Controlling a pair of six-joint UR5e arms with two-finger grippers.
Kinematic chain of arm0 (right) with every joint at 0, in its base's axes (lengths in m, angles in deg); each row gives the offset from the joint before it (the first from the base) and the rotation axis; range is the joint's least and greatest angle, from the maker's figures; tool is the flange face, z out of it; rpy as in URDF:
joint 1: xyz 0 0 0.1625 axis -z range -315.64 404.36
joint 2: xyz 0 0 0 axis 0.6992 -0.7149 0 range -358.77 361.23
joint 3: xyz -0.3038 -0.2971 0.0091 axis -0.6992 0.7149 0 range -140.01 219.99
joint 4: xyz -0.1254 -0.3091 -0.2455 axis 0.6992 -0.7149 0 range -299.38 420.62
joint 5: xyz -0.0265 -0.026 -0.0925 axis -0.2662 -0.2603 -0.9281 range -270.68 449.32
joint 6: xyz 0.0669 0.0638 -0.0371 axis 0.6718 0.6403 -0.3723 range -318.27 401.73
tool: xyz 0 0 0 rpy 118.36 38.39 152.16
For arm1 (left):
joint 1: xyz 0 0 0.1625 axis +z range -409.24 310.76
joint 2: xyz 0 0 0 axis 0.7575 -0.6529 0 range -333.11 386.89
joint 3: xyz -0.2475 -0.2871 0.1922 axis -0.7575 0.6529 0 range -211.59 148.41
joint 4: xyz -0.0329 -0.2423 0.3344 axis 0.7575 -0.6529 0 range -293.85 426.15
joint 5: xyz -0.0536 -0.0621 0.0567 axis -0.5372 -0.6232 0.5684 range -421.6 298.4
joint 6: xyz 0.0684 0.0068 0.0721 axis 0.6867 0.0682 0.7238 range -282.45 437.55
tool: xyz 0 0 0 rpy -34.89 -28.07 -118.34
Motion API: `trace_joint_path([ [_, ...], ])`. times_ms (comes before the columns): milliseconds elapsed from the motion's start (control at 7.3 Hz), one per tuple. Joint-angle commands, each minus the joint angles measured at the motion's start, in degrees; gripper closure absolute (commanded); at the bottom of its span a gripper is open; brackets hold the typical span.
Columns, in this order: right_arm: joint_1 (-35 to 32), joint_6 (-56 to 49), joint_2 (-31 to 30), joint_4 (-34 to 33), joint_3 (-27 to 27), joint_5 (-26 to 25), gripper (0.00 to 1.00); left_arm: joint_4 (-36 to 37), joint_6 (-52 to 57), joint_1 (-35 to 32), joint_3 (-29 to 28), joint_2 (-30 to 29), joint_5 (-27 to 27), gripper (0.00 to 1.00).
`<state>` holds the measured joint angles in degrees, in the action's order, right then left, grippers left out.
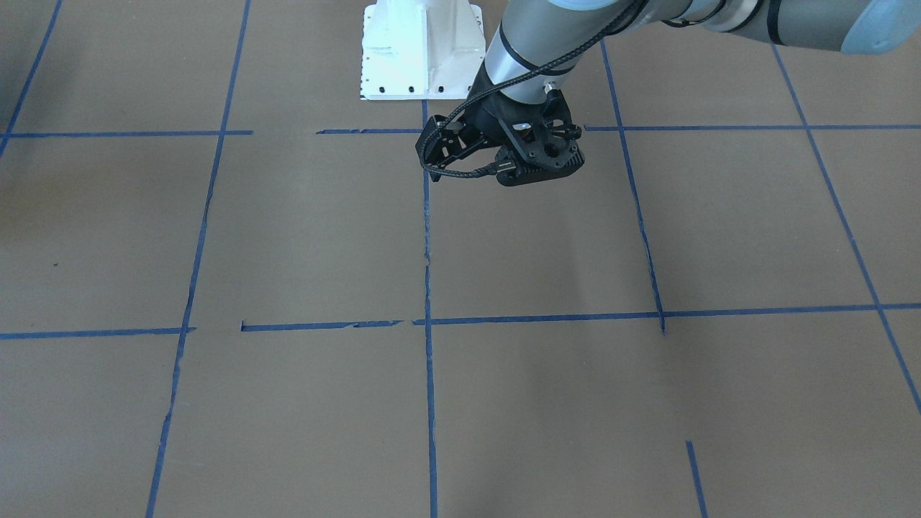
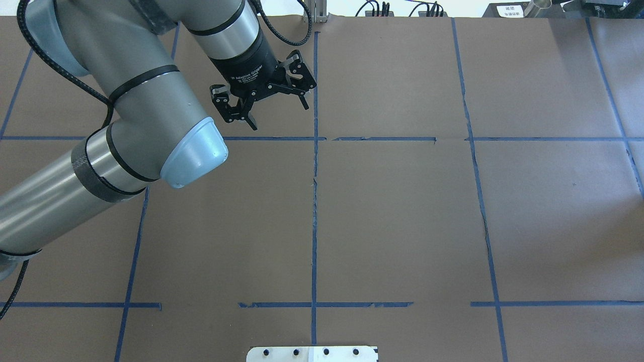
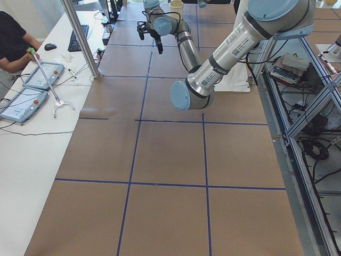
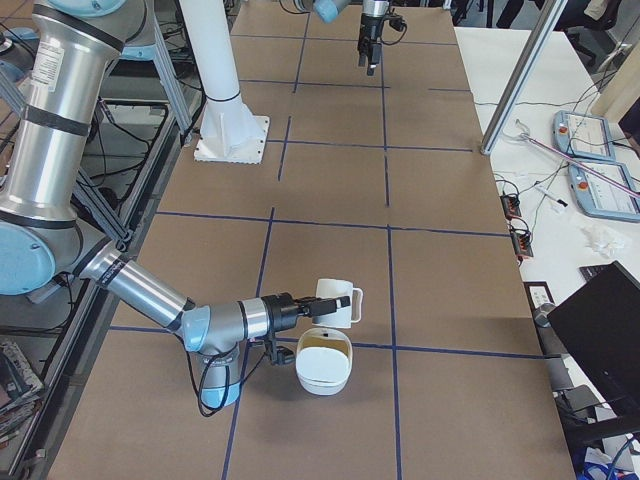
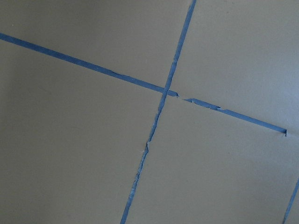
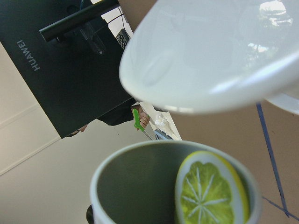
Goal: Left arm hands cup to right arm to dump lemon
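My right arm holds the white cup point(image 4: 338, 303) tipped on its side above a white bowl point(image 4: 323, 368), near the table's right end. My right gripper point(image 4: 312, 305) is at the cup; its fingers are closed on it. In the right wrist view the cup point(image 6: 135, 186) fills the bottom, and the lemon point(image 6: 210, 191) sits at its mouth with the cut face showing. The bowl point(image 6: 210, 60) is close in front. My left gripper point(image 2: 279, 115) is open and empty, above the table far from the cup.
The white robot base point(image 1: 421, 50) stands at the table's robot-side edge. A side table with tablets point(image 3: 32, 80) and a seated person point(image 3: 13, 37) lies beyond the far edge. A black monitor point(image 4: 610, 330) stands near the bowl's end. Blue tape lines point(image 5: 163, 91) cross the brown table.
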<state>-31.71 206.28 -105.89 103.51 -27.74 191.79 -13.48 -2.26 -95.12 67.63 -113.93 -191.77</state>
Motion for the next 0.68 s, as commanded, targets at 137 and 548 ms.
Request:
trace_joint_path([
  [137,-1.0,12.5,0.3,3.1,1.1,-1.0,0.77,0.0,0.0,0.0,0.0,-0.1,0.0,0.0],
  [548,-1.1,21.8,0.3,6.9,2.6,-2.2,0.77,0.1,0.0,0.0,0.0,-0.1,0.0,0.0],
])
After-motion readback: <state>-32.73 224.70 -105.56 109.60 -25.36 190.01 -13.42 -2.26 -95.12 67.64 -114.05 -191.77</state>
